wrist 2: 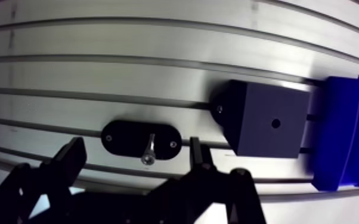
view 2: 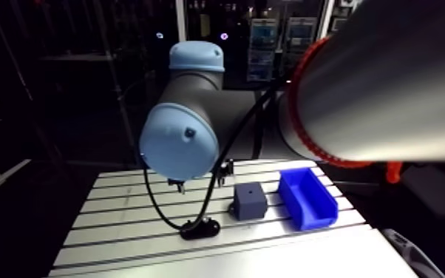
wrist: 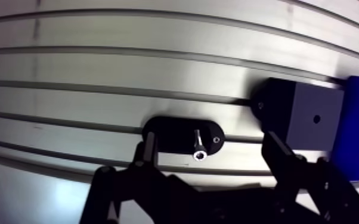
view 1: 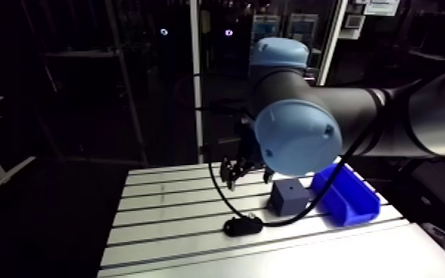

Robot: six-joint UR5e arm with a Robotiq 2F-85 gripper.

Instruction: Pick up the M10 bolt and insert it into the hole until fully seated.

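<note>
In the wrist view a silver M10 bolt [wrist: 198,146] stands in a black oval holder [wrist: 173,132] on the slotted table. It shows head-on between my fingers, some way below them. My gripper [wrist: 210,143] is open with nothing in it; one finger [wrist: 148,150] is on each side of the holder. Beside the holder sits a dark square block [wrist: 301,113] with a small hole [wrist: 316,118] in its upper face. In the arm view the gripper [view 1: 244,168] hangs above the holder [view 1: 242,225].
A blue bin [view 1: 347,194] stands right next to the block on its far side from the holder. The aluminium table [view 1: 166,214] has long slots running across it, and its front edge is near the holder.
</note>
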